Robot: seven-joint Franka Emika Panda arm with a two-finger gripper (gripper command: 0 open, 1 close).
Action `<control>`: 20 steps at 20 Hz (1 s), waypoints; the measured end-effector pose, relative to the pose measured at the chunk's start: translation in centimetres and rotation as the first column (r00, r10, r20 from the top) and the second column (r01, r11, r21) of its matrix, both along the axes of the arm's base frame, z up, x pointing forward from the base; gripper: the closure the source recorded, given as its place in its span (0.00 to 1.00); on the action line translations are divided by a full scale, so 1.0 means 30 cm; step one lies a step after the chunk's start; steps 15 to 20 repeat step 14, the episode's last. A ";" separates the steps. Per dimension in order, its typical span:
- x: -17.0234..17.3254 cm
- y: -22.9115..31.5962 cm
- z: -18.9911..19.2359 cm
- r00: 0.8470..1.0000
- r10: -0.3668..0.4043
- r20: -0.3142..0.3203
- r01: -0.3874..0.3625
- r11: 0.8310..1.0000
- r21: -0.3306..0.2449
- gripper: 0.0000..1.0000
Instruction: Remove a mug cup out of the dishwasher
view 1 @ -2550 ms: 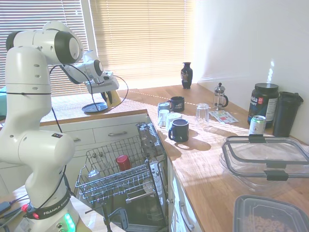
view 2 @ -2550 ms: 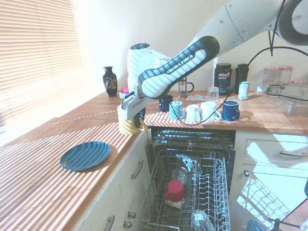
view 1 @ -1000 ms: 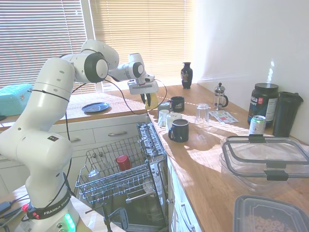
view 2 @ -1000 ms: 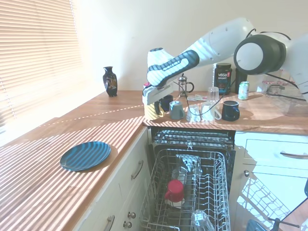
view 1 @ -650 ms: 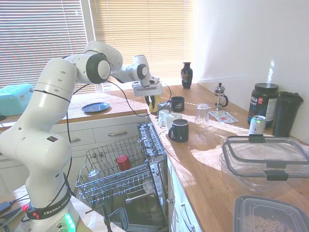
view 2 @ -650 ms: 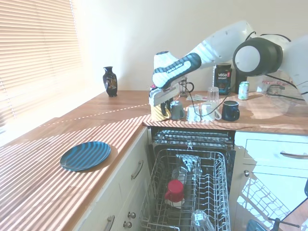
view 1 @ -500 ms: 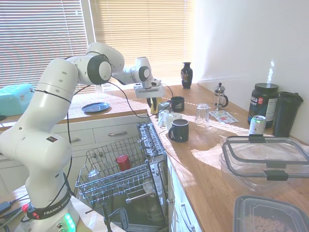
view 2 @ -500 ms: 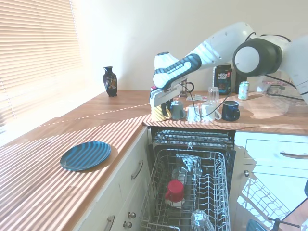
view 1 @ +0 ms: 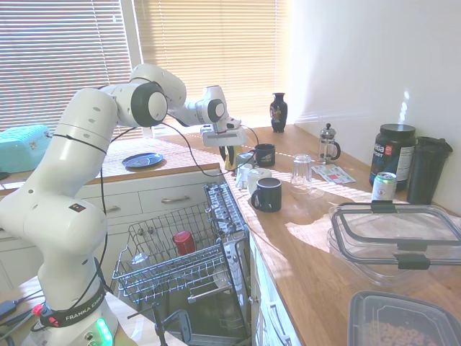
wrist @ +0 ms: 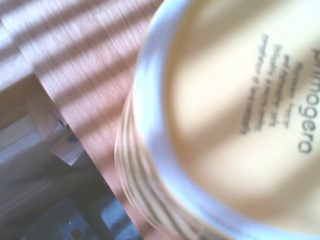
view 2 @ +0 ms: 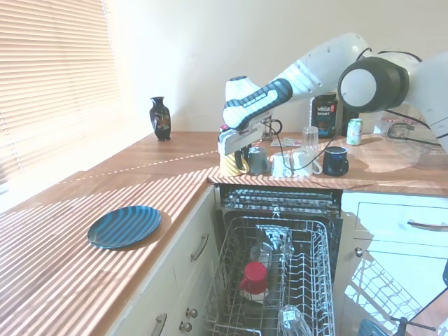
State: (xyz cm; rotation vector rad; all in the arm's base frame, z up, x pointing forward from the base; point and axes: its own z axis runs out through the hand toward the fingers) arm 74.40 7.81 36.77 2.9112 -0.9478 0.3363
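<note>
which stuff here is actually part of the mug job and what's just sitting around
Part of the job:
- mug cup, yellow, upside down under the gripper at the worktop edge
- dishwasher, rack pulled out

Just lying about:
- red cup in the rack
- blue plate
- navy mug
- vase
- French press
- drink can

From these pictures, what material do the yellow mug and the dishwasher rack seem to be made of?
The mug cup, under the claw, looks like glazed ceramic: the wrist view shows a smooth mustard base with printed text and a pale unglazed-looking ring. The rack of the dishwasher looks like grey coated metal wire, thin and evenly bent, though the coating is a guess.
</note>
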 end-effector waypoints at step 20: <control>-0.143 0.045 0.270 0.998 0.010 0.067 -0.011 1.000 0.017 0.00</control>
